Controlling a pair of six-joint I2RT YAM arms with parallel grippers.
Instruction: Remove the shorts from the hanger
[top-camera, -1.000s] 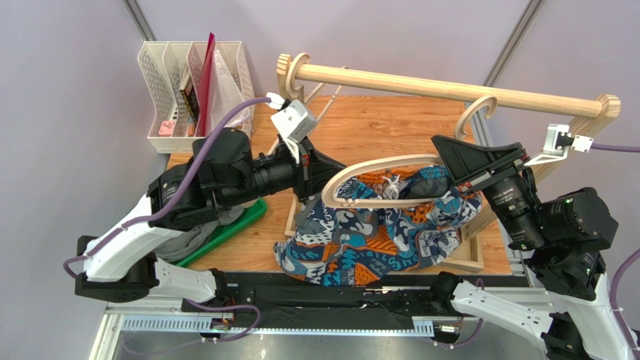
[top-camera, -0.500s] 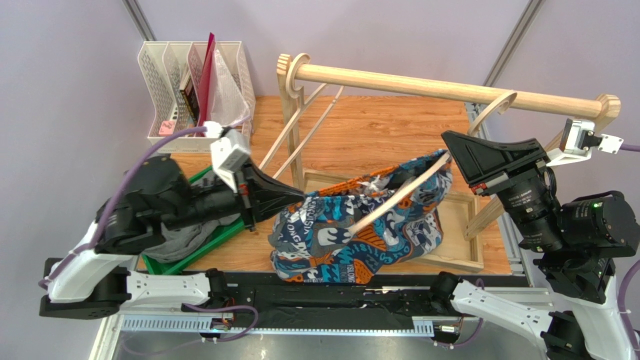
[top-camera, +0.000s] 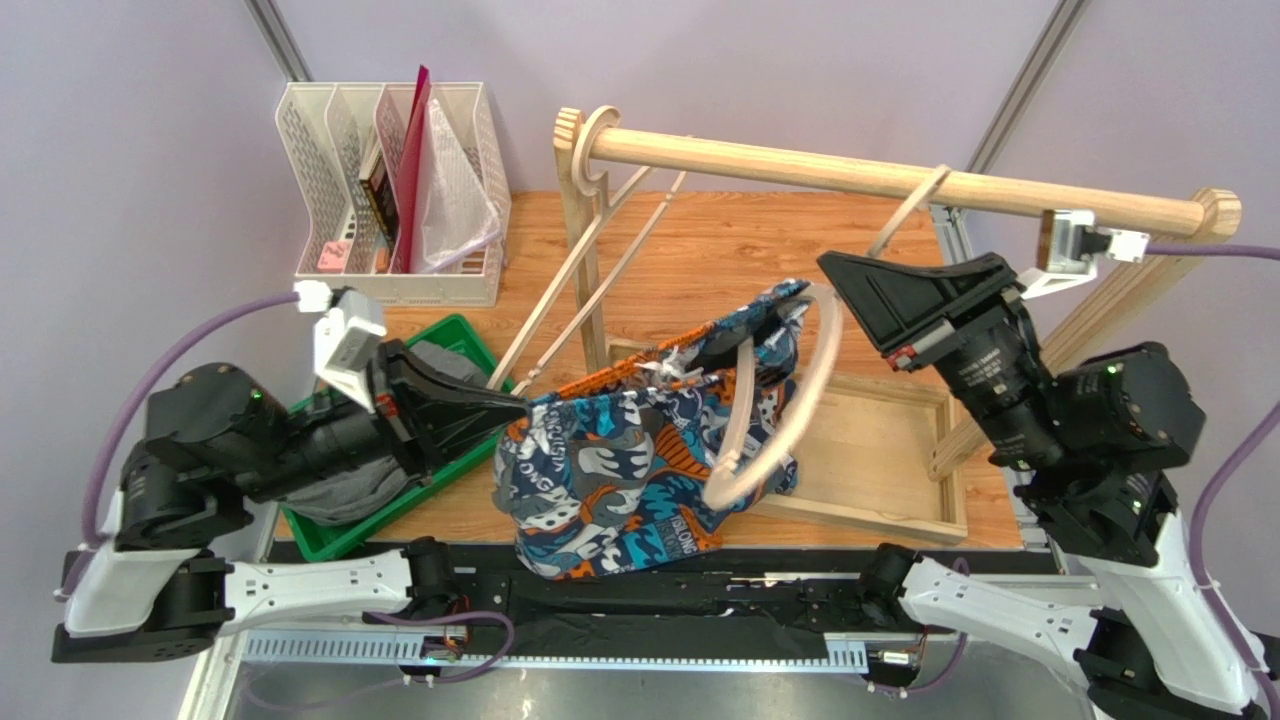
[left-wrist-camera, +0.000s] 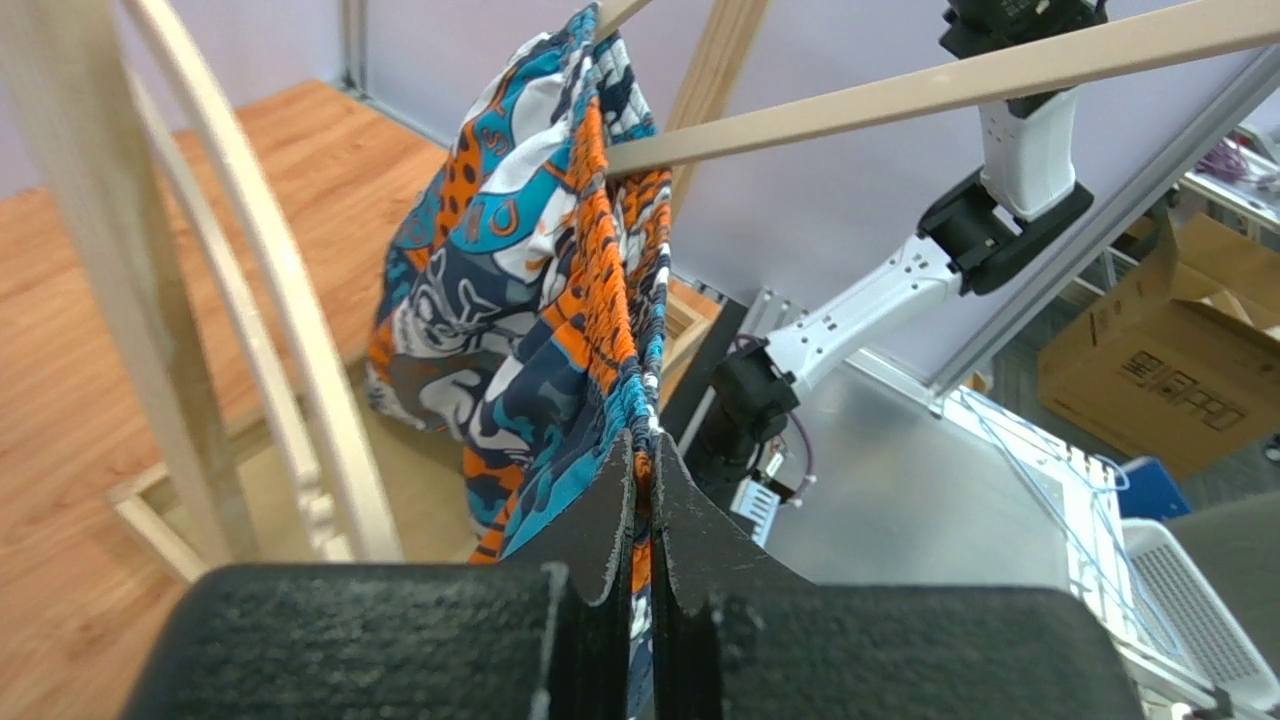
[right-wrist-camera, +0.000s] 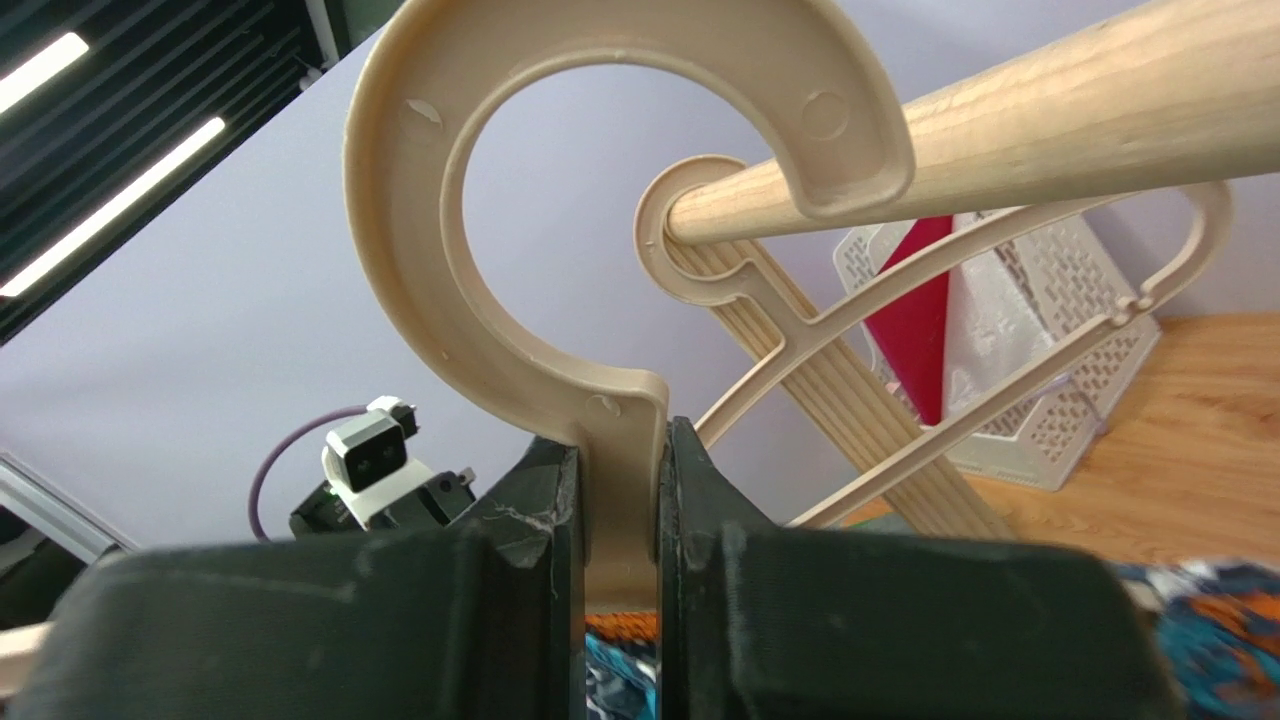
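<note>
Viewing from above, my left gripper (top-camera: 519, 402) is clenched on the edge of the patterned shorts (top-camera: 616, 480), pulling the waistband sideways to fit it onto the hanger (top-camera: 807, 405), while my right gripper (top-camera: 836, 273) grasps the hanger to brace it against that pull. From the left wrist, the jaws pinch the orange-and-blue cloth flat, and the shorts drape over the hanger's arm. From the right wrist, the jaws clamp the neck just below the hook (right-wrist-camera: 436, 165), close against the rail (right-wrist-camera: 1052, 135).

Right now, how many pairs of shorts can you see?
2. The patterned shorts hang from the hanger, pinched by the left gripper. The grey shorts lie in the green tray under the left arm. Others may be hidden there.
</note>
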